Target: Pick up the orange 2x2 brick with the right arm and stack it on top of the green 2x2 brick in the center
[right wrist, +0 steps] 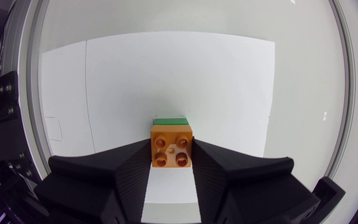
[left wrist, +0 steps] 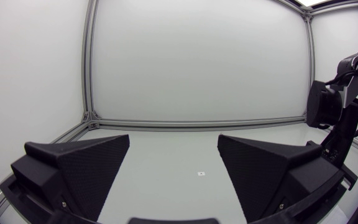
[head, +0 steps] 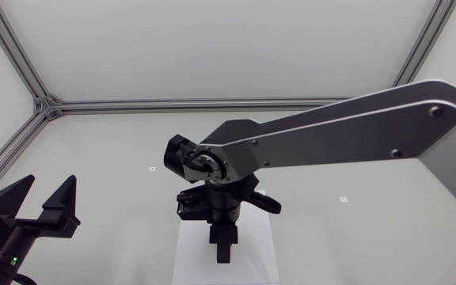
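Note:
In the right wrist view the orange 2x2 brick [right wrist: 171,146] sits studs-up between my right gripper's [right wrist: 171,163] fingers, which press on it from both sides. A strip of the green 2x2 brick [right wrist: 169,119] shows just beyond and under the orange one, so the orange brick looks to rest on it. In the head view my right arm comes in from the right and its gripper [head: 222,252] points straight down over a white sheet [head: 190,261], hiding both bricks. My left gripper [head: 46,207] stands open near the table's front left, nothing between its fingers [left wrist: 79,165].
The white sheet [right wrist: 229,81] lies flat under the bricks at the table's middle. An aluminium frame [head: 172,104] runs along the table's far edge and left side. My right arm's wrist [left wrist: 334,112] shows ahead of the left gripper, off to its right.

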Robot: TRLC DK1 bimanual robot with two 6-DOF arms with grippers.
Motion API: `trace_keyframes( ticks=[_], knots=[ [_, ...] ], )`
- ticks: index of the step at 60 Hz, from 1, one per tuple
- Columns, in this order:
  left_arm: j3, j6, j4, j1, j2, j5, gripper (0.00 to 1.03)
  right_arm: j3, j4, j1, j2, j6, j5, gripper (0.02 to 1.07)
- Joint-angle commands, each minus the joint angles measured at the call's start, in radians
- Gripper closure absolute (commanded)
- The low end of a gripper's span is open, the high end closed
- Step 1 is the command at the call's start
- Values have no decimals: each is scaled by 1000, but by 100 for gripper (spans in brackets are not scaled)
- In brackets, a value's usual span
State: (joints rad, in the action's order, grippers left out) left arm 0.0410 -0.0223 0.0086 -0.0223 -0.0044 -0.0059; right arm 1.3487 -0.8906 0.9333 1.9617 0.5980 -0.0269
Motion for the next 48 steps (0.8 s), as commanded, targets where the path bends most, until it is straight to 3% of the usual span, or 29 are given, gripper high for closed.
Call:
trace_keyframes(
  ticks=[1,26,48],
  knots=[
    [-41,13,-15,2,-8,4,4,-43,-19,-13,75,-12,12,102],
    [-41,13,-13,2,-8,4,4,-131,56,-19,26,-3,33,102],
    [-41,13,-15,2,-8,4,4,-99,51,-11,40,17,33,102]
  ],
)
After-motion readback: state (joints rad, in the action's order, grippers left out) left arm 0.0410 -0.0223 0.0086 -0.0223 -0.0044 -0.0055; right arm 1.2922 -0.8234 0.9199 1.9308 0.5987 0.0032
